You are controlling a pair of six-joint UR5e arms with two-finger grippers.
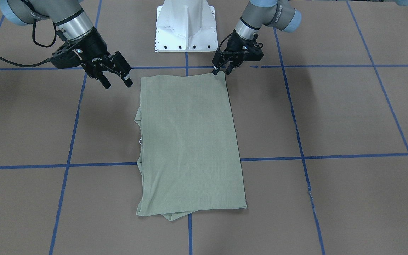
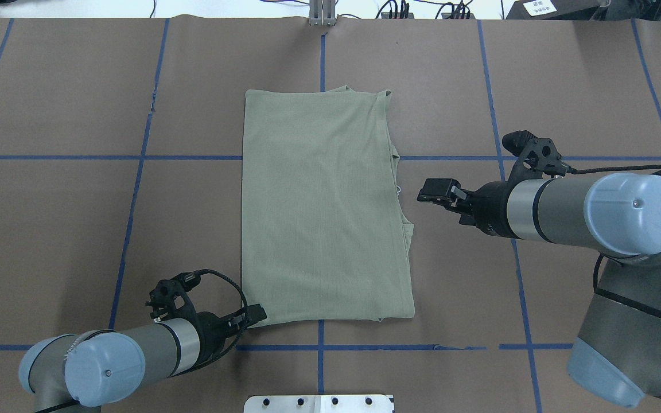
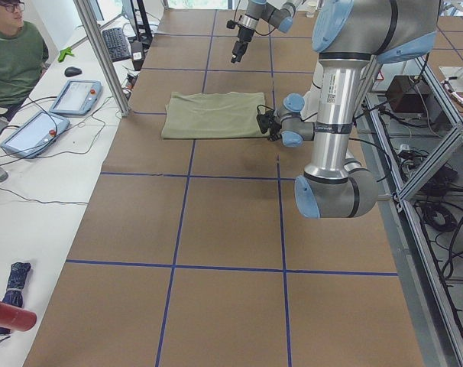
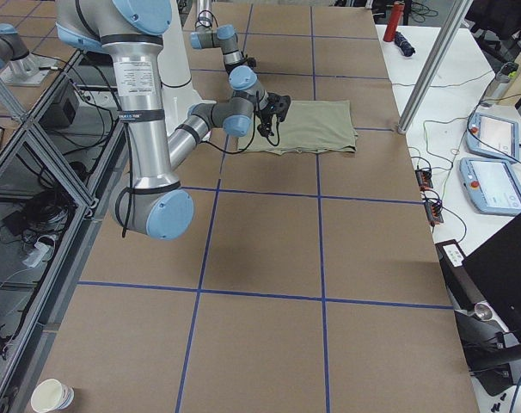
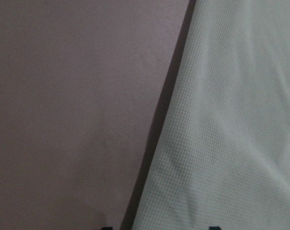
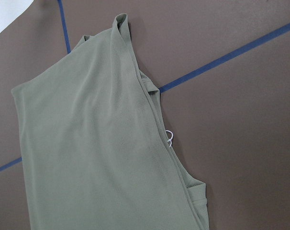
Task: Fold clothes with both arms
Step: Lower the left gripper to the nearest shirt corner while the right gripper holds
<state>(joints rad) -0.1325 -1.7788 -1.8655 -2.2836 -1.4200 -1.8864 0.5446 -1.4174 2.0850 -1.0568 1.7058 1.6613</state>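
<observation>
Shirt (image 1: 190, 141): pale green, folded to a long rectangle, flat on the brown table (image 1: 349, 113), straight out from the white pedestal (image 1: 186, 24), short edge towards it. It crosses a blue tape line (image 1: 331, 156).

Layered, uneven edge on the right arm's side; a white loop (image 6: 169, 139) pokes out there.

Left gripper (image 1: 221, 72): low, at the shirt corner nearest the pedestal. Jaws partly open; the wrist view shows the shirt's edge running between the two tips. Not closed on fabric.

Right gripper (image 1: 118, 85): off the cloth, raised, beside the opposite pedestal-side corner, not touching. Jaws spread wide, nothing in them.

Farther out from the pedestal, past the table's far edge: a seated person (image 3: 16, 53), two handheld control pendants (image 3: 75, 97), a red bottle (image 3: 8, 313). Paper cup (image 4: 52, 396) at a table corner.
</observation>
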